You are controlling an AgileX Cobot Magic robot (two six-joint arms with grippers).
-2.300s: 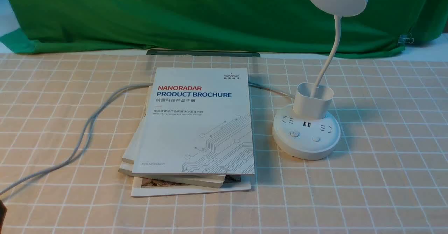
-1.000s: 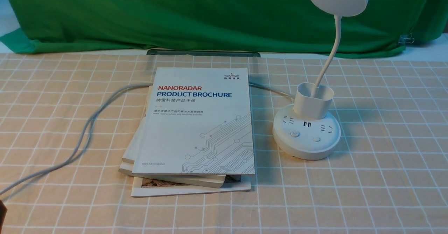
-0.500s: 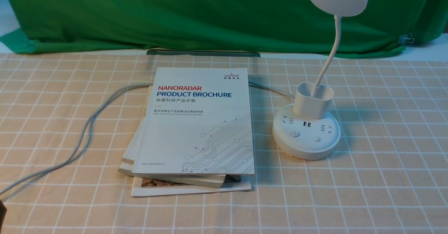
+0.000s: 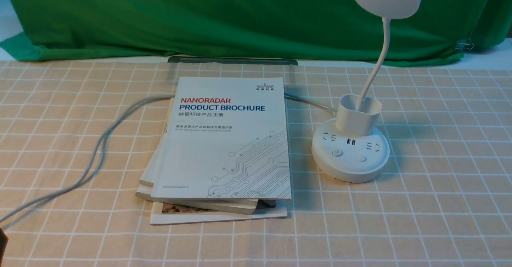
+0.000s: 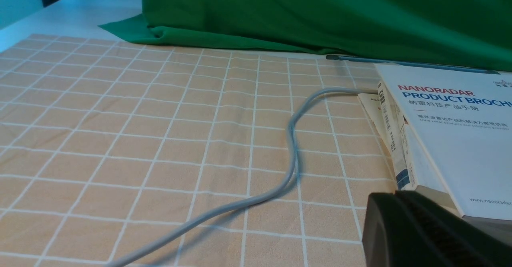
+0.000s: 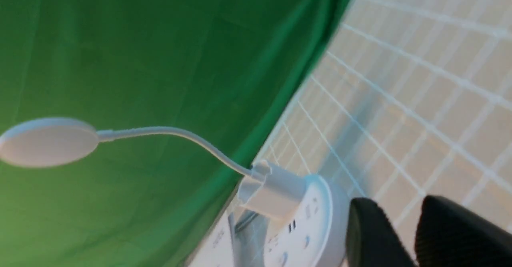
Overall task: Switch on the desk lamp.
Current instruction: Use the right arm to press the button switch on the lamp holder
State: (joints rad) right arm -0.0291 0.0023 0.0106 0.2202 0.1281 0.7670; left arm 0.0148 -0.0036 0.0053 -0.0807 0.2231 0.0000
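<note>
White plastic lamp [image 4: 357, 117] stands at the right of the worktop [image 4: 490, 57], on the checked cloth [image 4: 440, 203], just beside a stack of books [image 4: 224, 147]. Its base is turned so the two buttons [image 4: 337, 153] face the robot's side, which I take to be deliberate, since they can be pressed from above without reaching round the cup. The neck carries the disc head high against the green backdrop [image 4: 240, 15], clear of any reach toward the base. The disc looks unlit to me, so the press is not yet made. The cable [image 4: 104, 139] runs from the base behind the books and off to the left, away from the buttons.

The right jaws show in the right wrist view parted, with nothing between them, apart from the base and aimed toward it; I read that as lining up for the push. Of the left jaws only one dark part shows, low by the books, so I cannot tell how they stand.
</note>
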